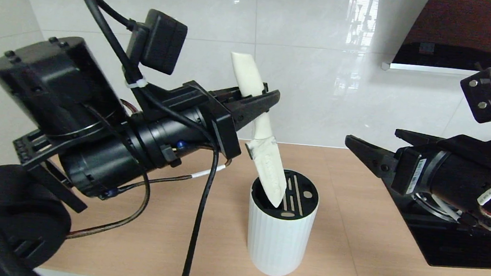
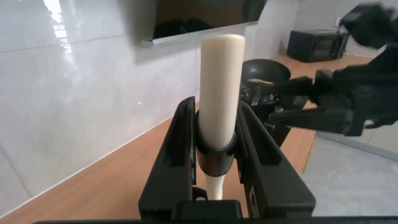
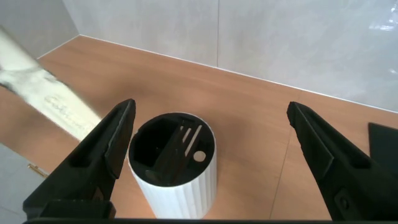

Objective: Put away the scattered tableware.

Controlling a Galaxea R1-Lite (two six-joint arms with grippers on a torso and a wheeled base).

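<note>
Gripping a white knife (image 1: 266, 158) by its handle, the left gripper (image 1: 261, 100) was clamped tight around it and held the blade tilted point-down over a white ribbed knife holder (image 1: 279, 240) standing on the wooden surface (image 1: 351, 256). The blade's tip sat at the holder's slotted black top, though whether it had entered an opening could not be told. The right gripper (image 1: 372, 139) hung near the holder with its fingers spread wide, holding nothing.
</note>
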